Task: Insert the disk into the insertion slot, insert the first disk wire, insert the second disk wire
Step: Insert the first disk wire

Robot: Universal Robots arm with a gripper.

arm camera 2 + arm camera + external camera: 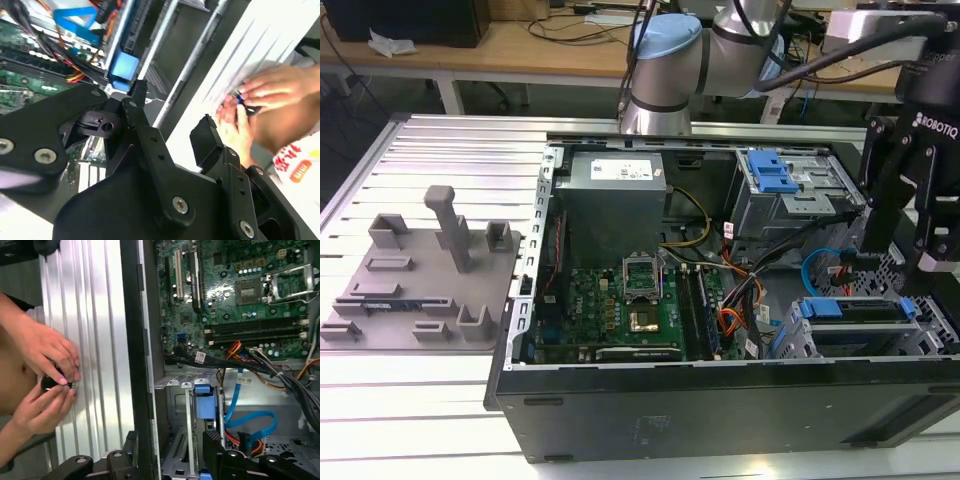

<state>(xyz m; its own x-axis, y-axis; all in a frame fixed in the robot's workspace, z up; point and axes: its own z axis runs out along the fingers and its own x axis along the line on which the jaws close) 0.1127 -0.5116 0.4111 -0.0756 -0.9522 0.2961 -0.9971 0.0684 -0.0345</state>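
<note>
The gripper (900,255) hangs with its jaws apart and empty, just above the grey cage (795,335) at the exterior view's right. The disk (860,310) lies low in that cage in its blue frame and looks seated. Near it loop the light-blue wire (250,415) and the orange-red wire (232,439). Both are thin, light and floppy, so each is probably best held by its stiff dark plug, not the cord. Outside the case, a person's hands (47,352) hold a small dark object.

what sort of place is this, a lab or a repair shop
Likely a robotics lab workbench: an open black desktop computer case lies on a ribbed aluminium table, a grey-and-blue robot arm reaches over it, and wooden desks stand beyond.
</note>
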